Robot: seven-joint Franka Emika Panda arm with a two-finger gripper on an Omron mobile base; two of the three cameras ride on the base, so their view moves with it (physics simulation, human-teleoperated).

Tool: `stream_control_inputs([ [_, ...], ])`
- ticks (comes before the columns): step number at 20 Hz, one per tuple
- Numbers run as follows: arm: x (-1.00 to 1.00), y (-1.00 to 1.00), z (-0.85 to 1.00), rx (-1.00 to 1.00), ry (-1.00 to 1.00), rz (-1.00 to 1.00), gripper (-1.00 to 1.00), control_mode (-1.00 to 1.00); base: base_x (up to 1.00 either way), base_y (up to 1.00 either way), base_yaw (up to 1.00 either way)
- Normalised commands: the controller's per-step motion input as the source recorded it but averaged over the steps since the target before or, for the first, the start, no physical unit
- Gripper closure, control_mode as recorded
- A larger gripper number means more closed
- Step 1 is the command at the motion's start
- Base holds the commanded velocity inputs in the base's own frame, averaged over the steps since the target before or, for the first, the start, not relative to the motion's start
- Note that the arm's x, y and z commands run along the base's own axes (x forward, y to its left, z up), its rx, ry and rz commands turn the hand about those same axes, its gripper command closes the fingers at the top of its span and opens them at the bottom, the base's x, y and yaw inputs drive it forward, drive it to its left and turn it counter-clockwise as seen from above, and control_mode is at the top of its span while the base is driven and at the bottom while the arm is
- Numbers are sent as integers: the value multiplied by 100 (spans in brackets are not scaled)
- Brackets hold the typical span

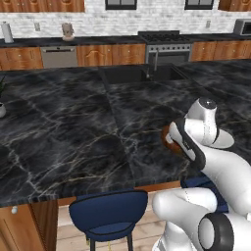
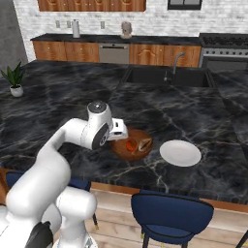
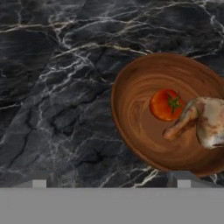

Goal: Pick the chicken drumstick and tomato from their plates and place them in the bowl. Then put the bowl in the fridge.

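Observation:
The wooden bowl (image 3: 131, 131) stands on the black marble island near its front edge. Inside it the red tomato (image 3: 165, 105) and the golden-brown chicken drumstick (image 3: 199, 120) lie side by side, touching. My gripper (image 3: 111, 183) hangs open just above the bowl's near-left rim, with nothing between its fingertips (image 3: 39, 183). In the right base view the bowl (image 2: 127, 152) sits beside my hand, and an empty white plate (image 2: 180, 152) lies to its right. The arm covers most of the bowl (image 1: 168, 138) in the left base view. A tall dark grey panel (image 2: 8, 34) at the far left may be the fridge; I cannot tell.
Blue stools (image 2: 170, 213) (image 1: 109, 211) stand at the island's front edge. A sink (image 2: 167, 76) is set into the island's far side. A potted plant (image 2: 15, 80) is at the far left. The back counter holds a stove (image 1: 165, 46) and wooden cabinets.

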Motion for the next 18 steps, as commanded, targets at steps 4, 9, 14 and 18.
stream_control_inputs([
  [4, 19, 8, -11, -10, 4, 1, -100, -100, 0, 0, 0],
  [9, 16, 0, -28, -22, -2, -12, -100, -100, 0, 0, 0],
  [14, 6, 0, -43, -6, -18, -17, -100, -100, 0, 0, 0],
  [18, 15, 0, -29, 0, -4, -11, -100, -100, 0, 0, 0],
])
